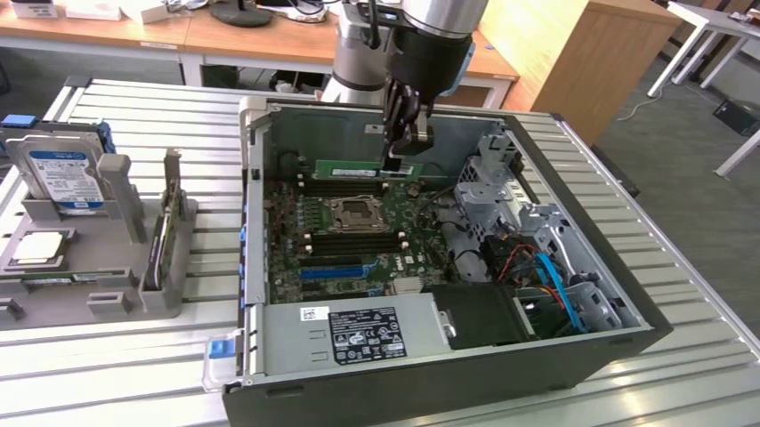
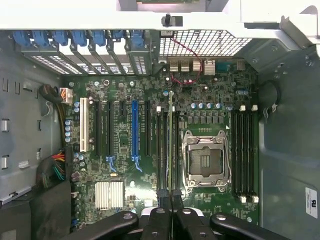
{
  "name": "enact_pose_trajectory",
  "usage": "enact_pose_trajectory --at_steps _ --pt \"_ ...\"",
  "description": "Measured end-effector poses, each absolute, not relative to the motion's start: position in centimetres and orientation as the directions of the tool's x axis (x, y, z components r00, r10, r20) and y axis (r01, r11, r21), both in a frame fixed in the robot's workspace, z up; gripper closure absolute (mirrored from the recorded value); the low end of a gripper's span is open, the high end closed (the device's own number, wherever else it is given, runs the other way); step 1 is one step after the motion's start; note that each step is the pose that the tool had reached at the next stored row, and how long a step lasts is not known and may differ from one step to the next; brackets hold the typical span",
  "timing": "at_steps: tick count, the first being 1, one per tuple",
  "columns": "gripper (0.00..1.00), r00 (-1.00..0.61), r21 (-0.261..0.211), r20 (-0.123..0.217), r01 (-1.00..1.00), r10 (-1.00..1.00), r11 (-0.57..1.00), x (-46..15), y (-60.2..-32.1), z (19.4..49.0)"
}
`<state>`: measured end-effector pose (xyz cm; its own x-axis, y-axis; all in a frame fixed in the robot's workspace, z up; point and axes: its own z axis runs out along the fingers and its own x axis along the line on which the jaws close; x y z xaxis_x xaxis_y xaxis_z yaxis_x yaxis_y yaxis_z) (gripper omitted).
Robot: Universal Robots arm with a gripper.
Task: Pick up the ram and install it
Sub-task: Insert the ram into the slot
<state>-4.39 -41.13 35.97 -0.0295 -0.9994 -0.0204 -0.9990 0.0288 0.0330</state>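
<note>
The ram (image 1: 366, 169) is a long green stick with a white label, held level inside the open computer case (image 1: 255, 222), above the motherboard (image 1: 311, 258). My gripper (image 1: 400, 164) reaches down from above and is shut on the stick near its end on the exterior view's right. In the wrist view the ram (image 2: 171, 145) appears edge-on as a thin line running away from my gripper (image 2: 171, 196). It lies in line with the black memory slots (image 2: 162, 150) beside the CPU socket (image 2: 205, 161). Whether it touches a slot I cannot tell.
A blue-labelled hard drive (image 1: 62, 176) stands in a grey fixture (image 1: 101, 298) on the exterior view's left. The case holds a power supply (image 1: 356, 331), a metal drive cage (image 1: 485, 182) and blue cables (image 1: 556, 285). A long blue slot (image 2: 134, 129) and a second bank of black slots (image 2: 244, 152) flank the socket.
</note>
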Motion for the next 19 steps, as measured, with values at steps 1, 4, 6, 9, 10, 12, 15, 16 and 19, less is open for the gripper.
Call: enact_pose_trajectory --at_steps 1,4,6,9,10,12,15,16,19 --pt "0.88 -0.029 0.033 -0.020 -0.999 -0.999 0.029 -4.39 -41.13 35.97" --pt "0.88 -0.029 0.033 -0.020 -0.999 -0.999 0.029 -4.39 -41.13 35.97" --pt "0.88 -0.029 0.033 -0.020 -0.999 -0.999 0.029 -4.39 -41.13 35.97" --pt "0.88 -0.029 0.033 -0.021 -0.999 -0.999 0.029 -4.39 -41.12 35.91" --pt "0.88 -0.029 0.033 -0.021 -0.999 -0.999 0.029 -4.39 -41.12 35.88" --pt "0.88 -0.029 0.033 -0.021 -0.999 -0.999 0.029 -4.39 -41.13 35.75" --pt "0.88 -0.029 0.033 -0.021 -0.999 -0.999 0.029 -4.39 -41.13 35.41" --pt "0.88 -0.029 0.033 -0.021 -0.999 -0.999 0.029 -4.39 -41.13 35.30" --pt "0.88 -0.029 0.033 -0.020 -0.999 -0.999 0.029 -4.39 -41.13 34.99"
